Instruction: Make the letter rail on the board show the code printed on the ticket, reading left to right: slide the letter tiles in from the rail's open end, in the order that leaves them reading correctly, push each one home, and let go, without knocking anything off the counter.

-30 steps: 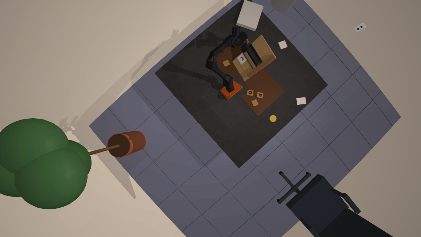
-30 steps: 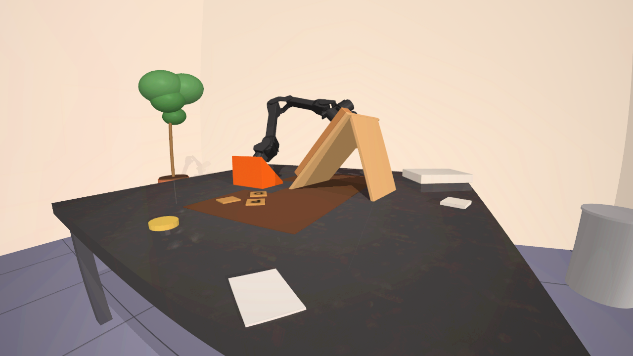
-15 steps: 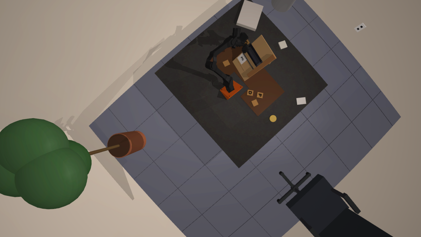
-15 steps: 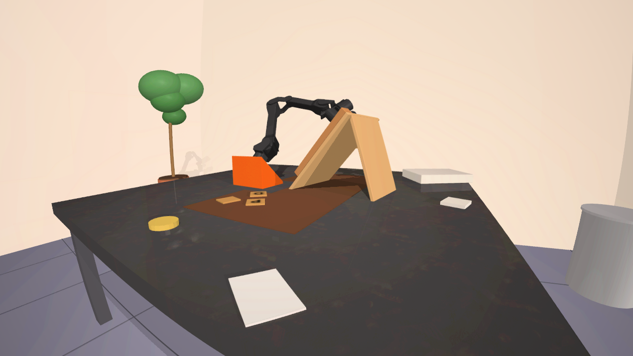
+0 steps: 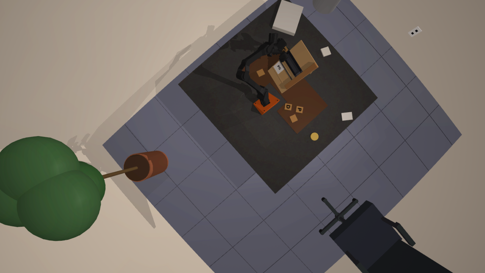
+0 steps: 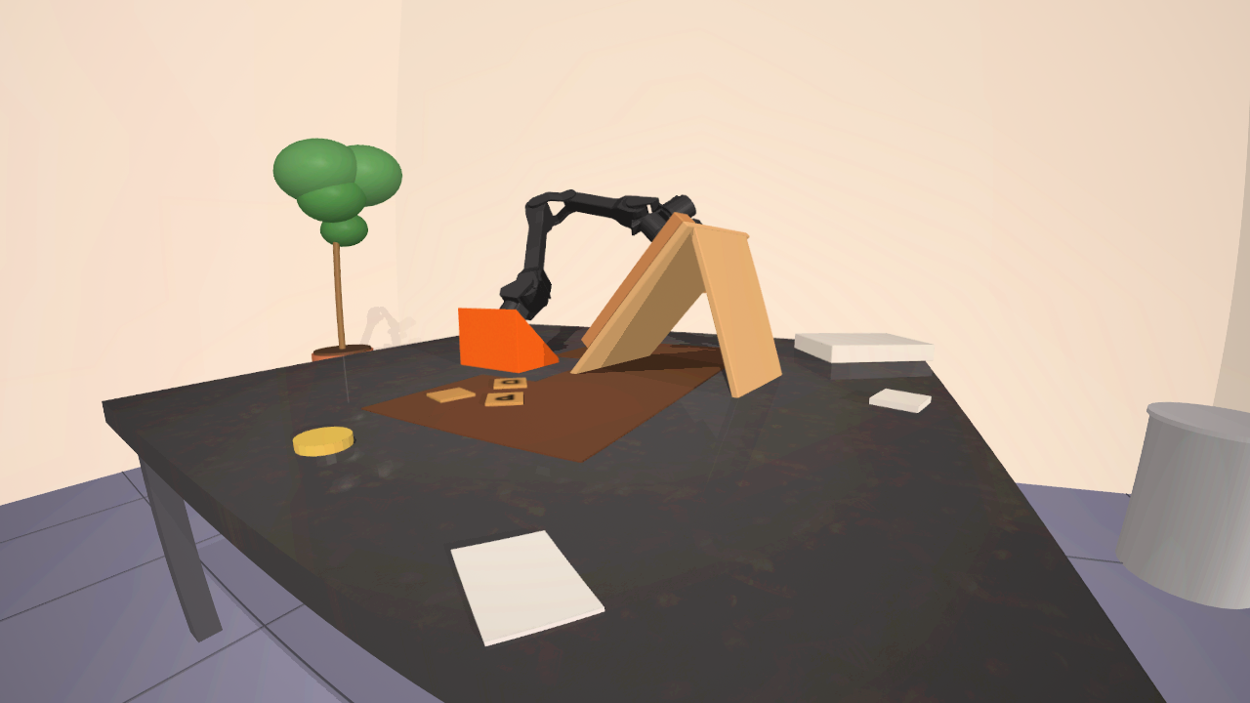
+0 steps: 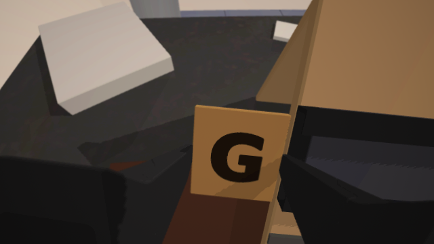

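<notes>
My gripper is shut on the G tile, its letter upright in the wrist view. The tile is at the left edge of the leaning board, beside the open end of the black rail. Whether they touch is unclear. No letter shows in the visible part of the rail. The ticket on the board reads PG. A D tile, a P tile and a tile without a visible letter lie together. Another such tile lies left of the board.
A brown mat lies under the board and tiles. A white box stands beyond the gripper. A small white block, a white card and a yellow disc are on the counter.
</notes>
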Motion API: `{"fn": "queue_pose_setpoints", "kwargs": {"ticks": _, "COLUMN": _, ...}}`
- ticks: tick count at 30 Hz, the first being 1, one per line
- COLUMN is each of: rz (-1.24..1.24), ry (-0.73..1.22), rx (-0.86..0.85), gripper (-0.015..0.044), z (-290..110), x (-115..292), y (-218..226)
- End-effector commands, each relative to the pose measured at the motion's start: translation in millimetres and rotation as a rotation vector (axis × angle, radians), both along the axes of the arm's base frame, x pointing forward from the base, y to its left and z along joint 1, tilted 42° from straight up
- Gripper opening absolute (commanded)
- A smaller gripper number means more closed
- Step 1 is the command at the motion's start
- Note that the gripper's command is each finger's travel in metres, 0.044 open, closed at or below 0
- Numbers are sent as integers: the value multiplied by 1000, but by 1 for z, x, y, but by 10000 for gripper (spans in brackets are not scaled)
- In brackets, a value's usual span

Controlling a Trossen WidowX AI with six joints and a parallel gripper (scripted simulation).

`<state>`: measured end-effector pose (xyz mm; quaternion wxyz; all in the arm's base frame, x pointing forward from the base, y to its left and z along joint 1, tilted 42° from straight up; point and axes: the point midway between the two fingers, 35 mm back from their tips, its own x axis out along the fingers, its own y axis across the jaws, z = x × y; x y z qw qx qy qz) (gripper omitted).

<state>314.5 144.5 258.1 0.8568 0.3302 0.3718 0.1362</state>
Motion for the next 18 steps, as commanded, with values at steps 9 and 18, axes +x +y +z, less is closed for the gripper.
{"fn": "queue_pose_setpoints", "kwargs": {"ticks": 9, "rz": 5, "ry": -2, "rx": -2, "gripper": 0, "z": -4, "x": 0, "y": -4}}
{"fn": "queue_pose_setpoints", "kwargs": {"ticks": 18, "rz": 5, "ry": -1, "rx": -2, "gripper": 0, "z": -8, "x": 0, "y": -7}}
